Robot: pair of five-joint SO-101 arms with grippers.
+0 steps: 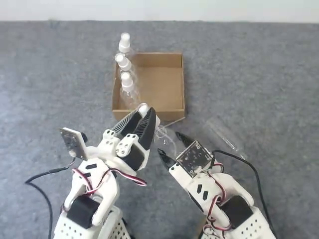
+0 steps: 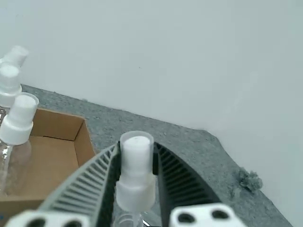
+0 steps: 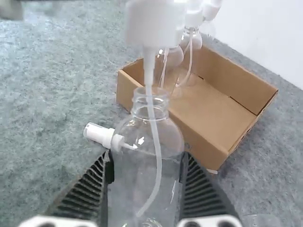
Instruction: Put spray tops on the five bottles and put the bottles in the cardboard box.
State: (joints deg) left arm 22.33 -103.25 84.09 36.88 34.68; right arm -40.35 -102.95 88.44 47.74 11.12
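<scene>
My left gripper point(image 1: 144, 111) is shut on a white spray top point(image 1: 143, 108), held upright between its fingers point(image 2: 136, 165). The top's thin tube hangs into the open neck of a clear bottle point(image 3: 147, 142). My right gripper point(image 3: 147, 163) is shut on that bottle's body and holds it upright just in front of the cardboard box point(image 1: 158, 84). In the high view the bottle point(image 1: 163, 135) sits between the two grippers, the right one point(image 1: 169, 144) below it. Three capped bottles point(image 1: 128, 83) stand along the box's left wall.
A clear uncapped bottle point(image 1: 225, 135) lies on the grey carpet right of the right arm. A loose spray top point(image 3: 100, 134) lies on the carpet beside the held bottle. The box's right half point(image 1: 167, 82) is bare. A white wall runs behind the box.
</scene>
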